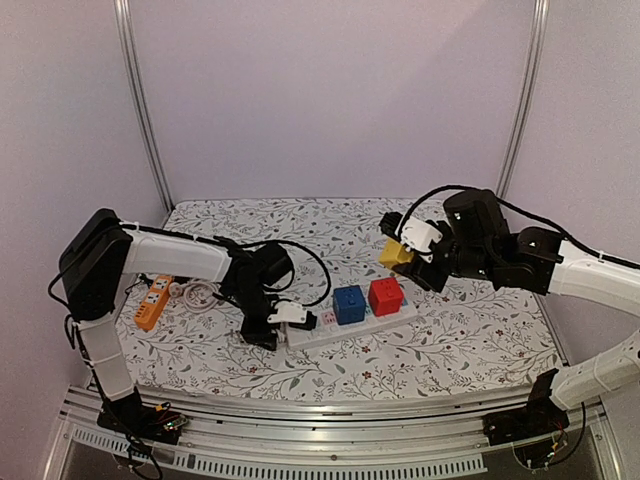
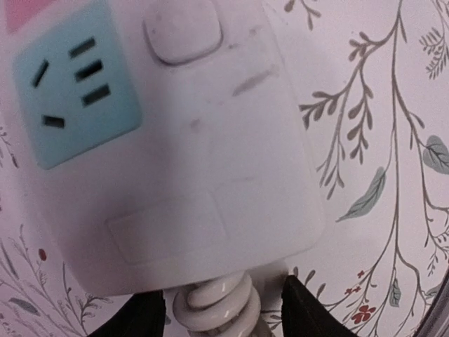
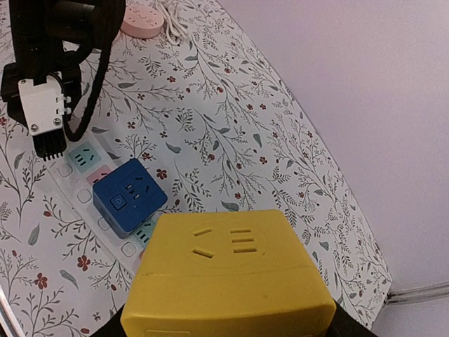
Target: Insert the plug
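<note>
Holding yellow plug (image 1: pixel 391 252) clamped in right gripper (image 1: pixel 405 262) above right end of power strip (image 1: pixel 345 326), free sockets (image 3: pixel 83 156) lying down-left along its left-right length; left gripper (image 1: pixel 272 330) straddling cord (image 2: pixel 217 309) end, grip unclear.

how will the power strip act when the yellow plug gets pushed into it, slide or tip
The strip looks like rigid plastic lying flat, so it probably won't bend or tip. It sits loose on the cloth, so an off-centre push may slide or twist it. The left gripper straddling its cord end might steady it once closed.
</note>
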You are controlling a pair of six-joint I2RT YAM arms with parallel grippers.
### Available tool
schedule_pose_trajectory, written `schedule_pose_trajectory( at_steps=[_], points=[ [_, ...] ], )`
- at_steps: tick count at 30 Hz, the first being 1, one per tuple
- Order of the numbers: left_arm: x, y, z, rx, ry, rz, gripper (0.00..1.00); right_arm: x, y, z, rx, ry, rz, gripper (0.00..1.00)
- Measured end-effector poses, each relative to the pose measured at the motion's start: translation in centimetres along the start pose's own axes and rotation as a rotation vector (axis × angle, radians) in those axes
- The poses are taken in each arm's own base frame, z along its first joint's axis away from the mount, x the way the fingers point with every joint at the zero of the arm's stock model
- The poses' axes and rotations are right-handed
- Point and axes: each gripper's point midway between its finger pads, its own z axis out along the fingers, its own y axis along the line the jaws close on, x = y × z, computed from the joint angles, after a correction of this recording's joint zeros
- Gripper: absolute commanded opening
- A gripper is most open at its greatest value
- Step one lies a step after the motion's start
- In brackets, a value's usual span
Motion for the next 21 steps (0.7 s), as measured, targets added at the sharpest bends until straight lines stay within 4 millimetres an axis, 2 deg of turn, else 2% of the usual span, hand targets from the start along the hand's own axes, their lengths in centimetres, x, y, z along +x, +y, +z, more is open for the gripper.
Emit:
schedule_pose_trajectory(
  at_steps=[13, 14, 17, 19, 21],
  points=[
    [-4.5, 1.6, -0.4, -0.022, -0.067, 0.145, 0.59, 1.4, 0.3, -1.2, -0.026, 0.059, -0.017, 0.00],
    [-4.7, 1.8, -0.3, -0.026, -0.067, 0.152, 0.61, 1.4, 0.3, -1.4, -0.028, 0.066, -0.018, 0.00],
    [-5.1, 2.7, 0.0, -0.039, -0.060, 0.164, 0.78, 0.8, -0.1, -1.7, -0.032, 0.076, -0.019, 0.00],
    [-5.3, 3.0, 0.0, -0.044, -0.062, 0.166, 0.86, 0.3, -0.5, -1.6, -0.034, 0.084, -0.020, 0.00],
    [-5.3, 3.0, -0.5, -0.046, -0.069, 0.166, 0.90, -0.2, -0.8, -1.2, -0.053, 0.092, -0.021, 0.00]
  ],
)
